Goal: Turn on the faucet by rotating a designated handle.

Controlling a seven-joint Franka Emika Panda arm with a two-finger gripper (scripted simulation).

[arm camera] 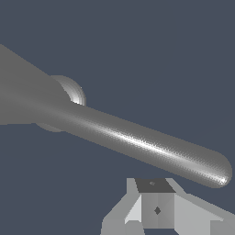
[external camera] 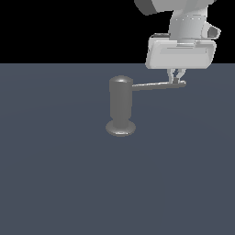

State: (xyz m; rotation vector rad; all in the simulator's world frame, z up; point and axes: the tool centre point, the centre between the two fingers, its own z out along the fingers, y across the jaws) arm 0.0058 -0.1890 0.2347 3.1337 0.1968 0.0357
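Jaws nearly together at handle [external camera: 158, 85] tip, gap tiny, gripper [external camera: 177, 79] just above or touching rod near its end; cannot tell whether pinching or only pressed beside it, since wrist view shows one finger [arm camera: 156, 206] only, next to handle [arm camera: 137, 140]. Judged early: contact about made, rotation not visibly begun, whole turn left. Thin grey rod with rounded tip, jutting toward exterior view's right from top of faucet [external camera: 120, 105], matte grey upright post on flared base, mid floor [external camera: 55, 183].
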